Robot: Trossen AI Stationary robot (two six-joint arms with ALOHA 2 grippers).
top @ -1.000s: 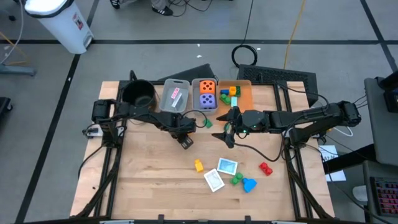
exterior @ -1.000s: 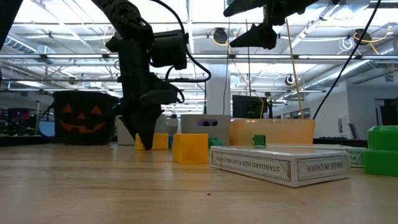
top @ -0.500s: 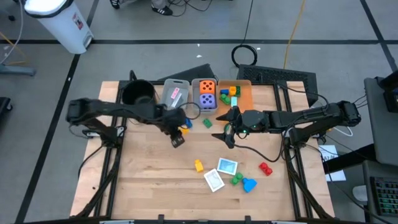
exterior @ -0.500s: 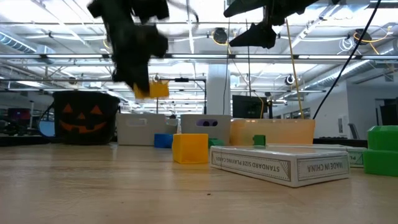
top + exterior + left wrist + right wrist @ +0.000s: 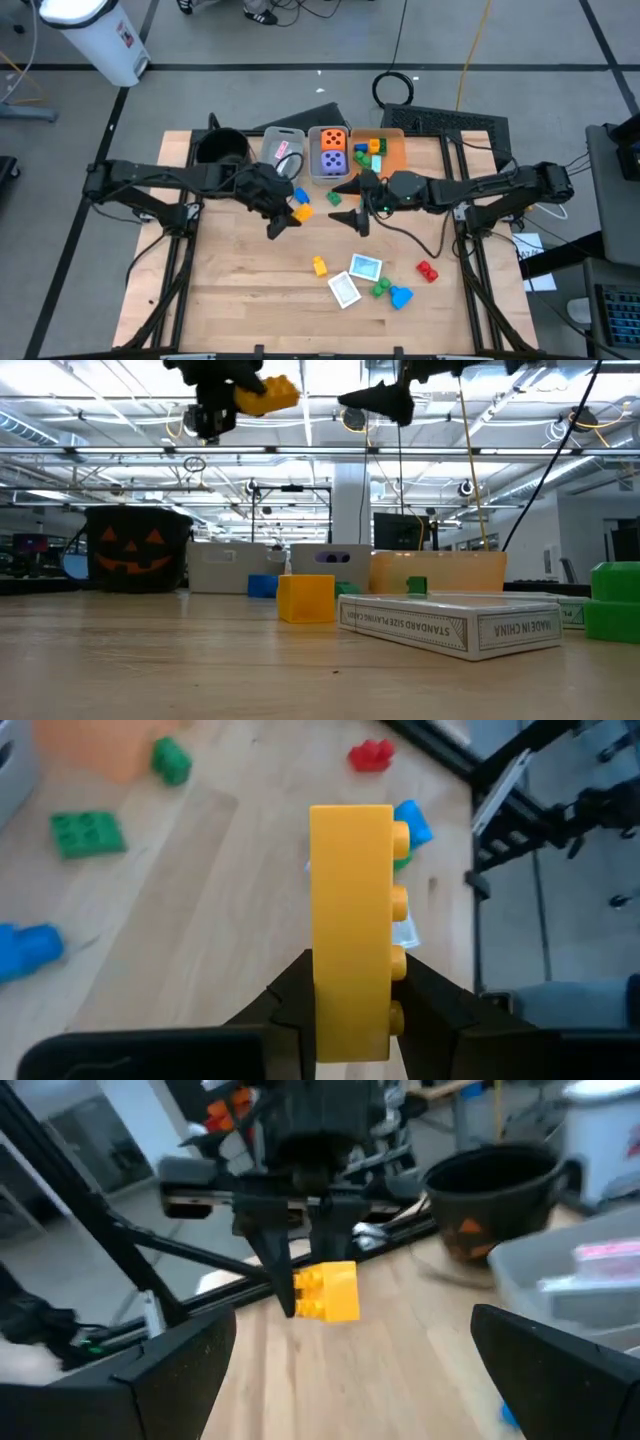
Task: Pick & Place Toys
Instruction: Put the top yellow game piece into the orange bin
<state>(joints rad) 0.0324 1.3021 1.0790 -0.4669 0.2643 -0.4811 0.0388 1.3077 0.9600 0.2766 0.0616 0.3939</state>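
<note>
Over on the left, the black pot (image 5: 221, 150) sits at the back edge of the desk (image 5: 230, 290), and beside it the grey bin (image 5: 282, 153) holds a pink-marked card. The left hand (image 5: 284, 210) is raised well above the wood in front of that bin, its fingers clamped on a yellow block (image 5: 300, 212); from table level the block (image 5: 266, 394) hangs high in the air, and the wrist camera shows it (image 5: 352, 930) pinched edge-on between the two dark fingers (image 5: 285, 995). Just past it on the desk lie a blue block (image 5: 299, 195) and a green block (image 5: 334, 199). Behind them a second grey bin (image 5: 333, 155) carries an orange die (image 5: 334, 140) and a purple die (image 5: 334, 160), and next to that the orange bin (image 5: 392, 150) holds several small blocks. The right hand (image 5: 356, 207) hovers near the middle of the desk in front of those bins, its fingers spread wide with nothing between them. Nearer the front edge, from left to right, lie a small yellow block (image 5: 319, 266), a white card (image 5: 344, 290), a teal card (image 5: 365, 267), a green piece (image 5: 381, 288), a blue piece (image 5: 401, 297) and a red block (image 5: 427, 270), all well apart from both hands.
</note>
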